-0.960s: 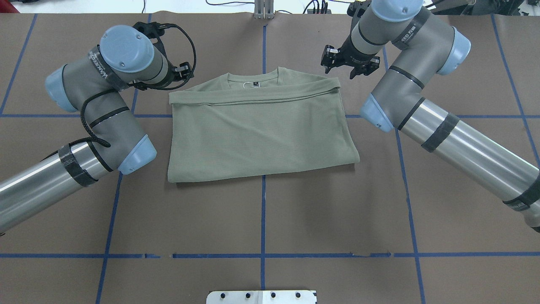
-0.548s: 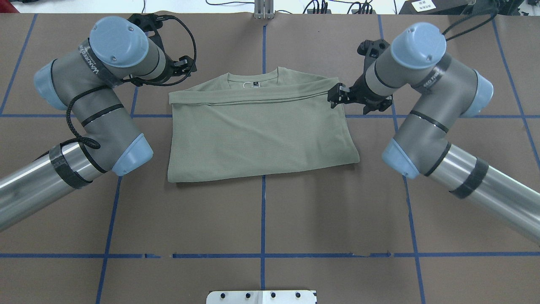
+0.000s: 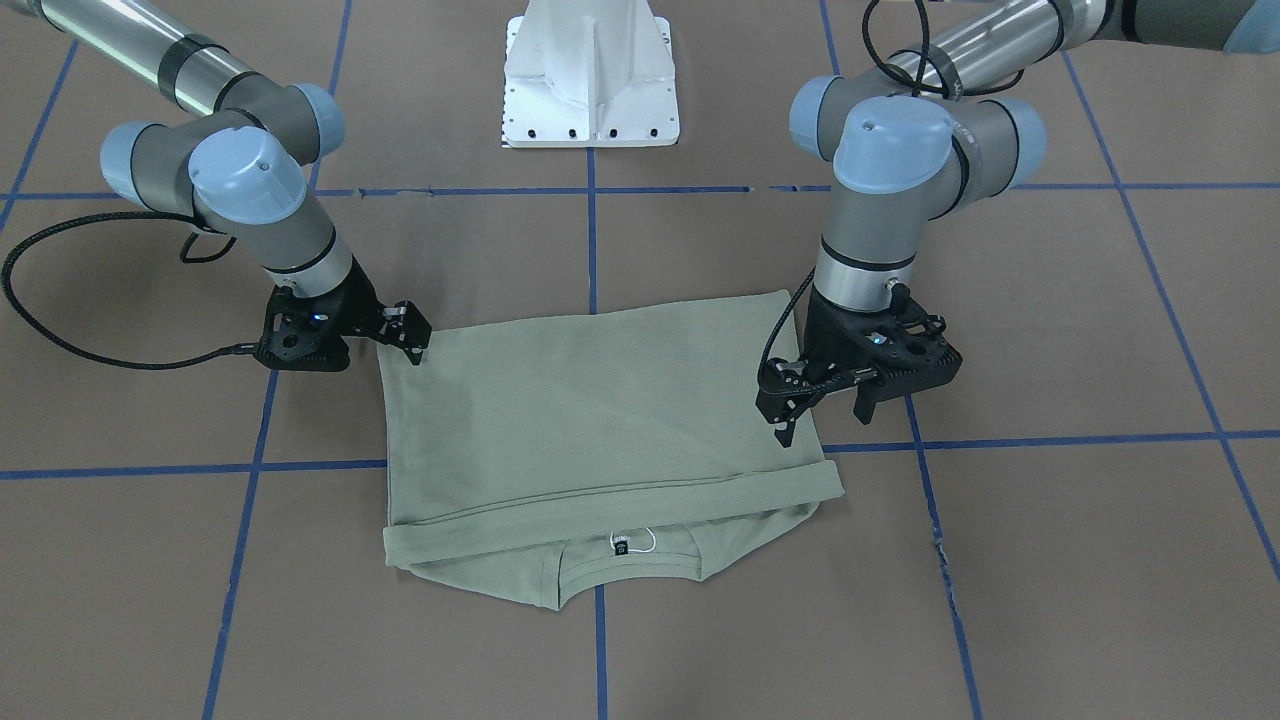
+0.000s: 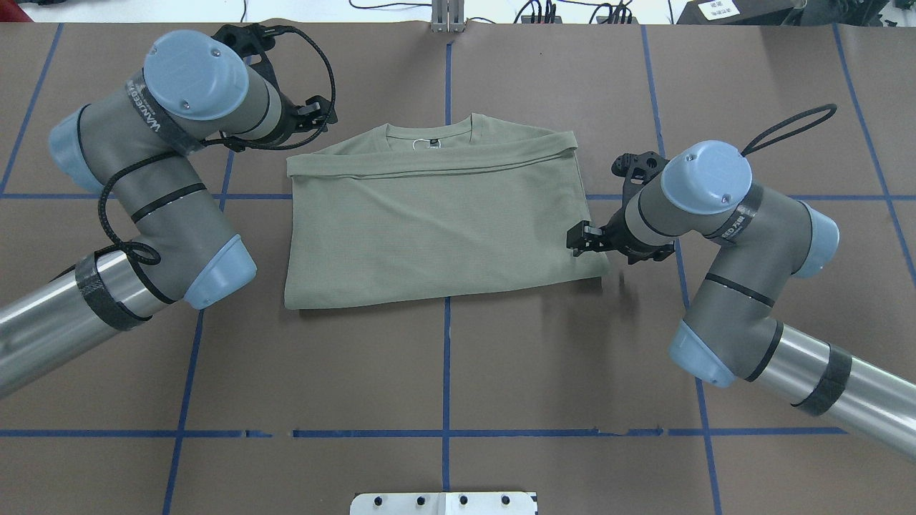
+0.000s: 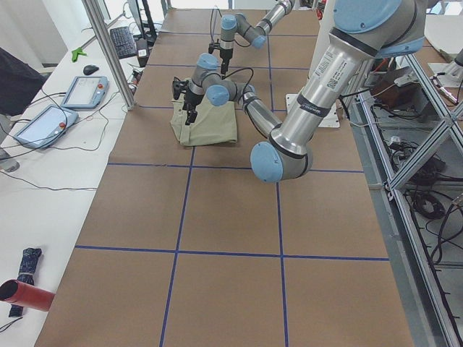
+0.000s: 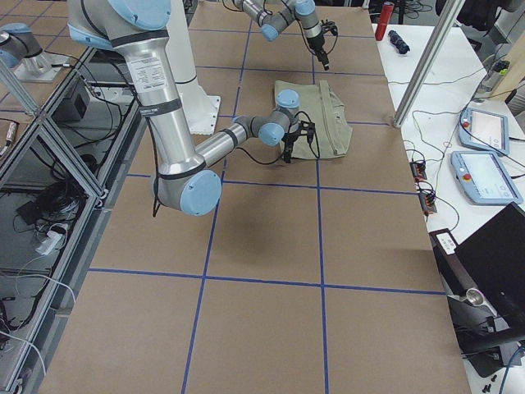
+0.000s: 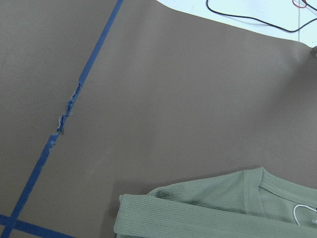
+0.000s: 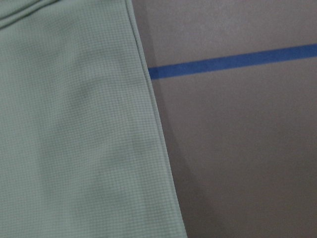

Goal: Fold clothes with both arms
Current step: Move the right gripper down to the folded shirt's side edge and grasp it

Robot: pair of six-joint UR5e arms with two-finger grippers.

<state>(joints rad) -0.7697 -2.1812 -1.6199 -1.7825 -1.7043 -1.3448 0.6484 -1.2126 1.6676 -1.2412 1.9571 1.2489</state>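
Now, with the shirt (image 4: 436, 229) lying folded flat on the table (image 4: 444, 372) and both claws wide open and empty, you'd likely do best to sink the right gripper (image 4: 605, 249) over its right edge, catching every layer, and bring the left gripper (image 3: 822, 420) down to match.

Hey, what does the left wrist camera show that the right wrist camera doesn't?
Only the left wrist camera shows the shirt with its neckline, a white loop beside it, a torn spot in the blue tape, and a black cable on a white surface beyond the brown cover. Only the right wrist camera shows the shirt's long side edge up close, with an unbroken tape line meeting it. Both show the green knit shirt, the brown table cover and blue tape.
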